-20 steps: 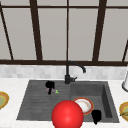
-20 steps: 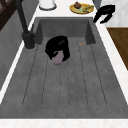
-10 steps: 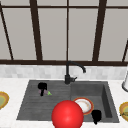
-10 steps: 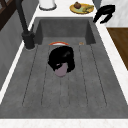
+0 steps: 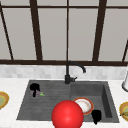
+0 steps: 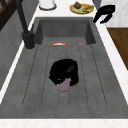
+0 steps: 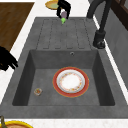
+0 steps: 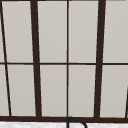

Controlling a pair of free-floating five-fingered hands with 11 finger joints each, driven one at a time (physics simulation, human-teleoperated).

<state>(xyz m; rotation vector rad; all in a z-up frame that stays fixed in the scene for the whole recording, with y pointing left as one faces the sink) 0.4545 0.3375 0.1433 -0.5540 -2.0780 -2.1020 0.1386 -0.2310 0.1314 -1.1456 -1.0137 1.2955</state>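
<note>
Left hand (image 5: 34,88) sits over the ribbed draining board (image 5: 47,100) at the left part of the sink, well up toward the back wall. Its fingers are curled down around a small pinkish-purple vegetable with a green tip, a radish (image 5: 37,93) by the look of it. In the left side view the same hand (image 6: 64,73) covers the top of the radish (image 6: 63,86), whose pale rounded end pokes out below the fingers. In the right side view the hand (image 7: 63,7) shows at the far end of the board, with the radish (image 7: 64,16) hanging under it and the green tip pointing down. Whether the radish touches the board, cannot tell.

Right hand (image 5: 96,116) floats at the front right of the basin, by the rim. Fingers droop loosely, holding nothing. In the left side view it (image 6: 104,13) hangs over the counter edge beside the basin; in the right side view it (image 7: 7,61) shows at the left edge.

In the basin (image 7: 30,75): a white plate with a red rim (image 7: 71,82) lies flat on the floor, a small orange-brown ring-shaped item near it. A black tap (image 5: 71,71) stands behind the sink. A red ball (image 5: 67,115) hides the sink's front edge. A yellow plate with food (image 6: 81,7) sits on the counter past the basin, a white jar (image 6: 47,3) to its left.
</note>
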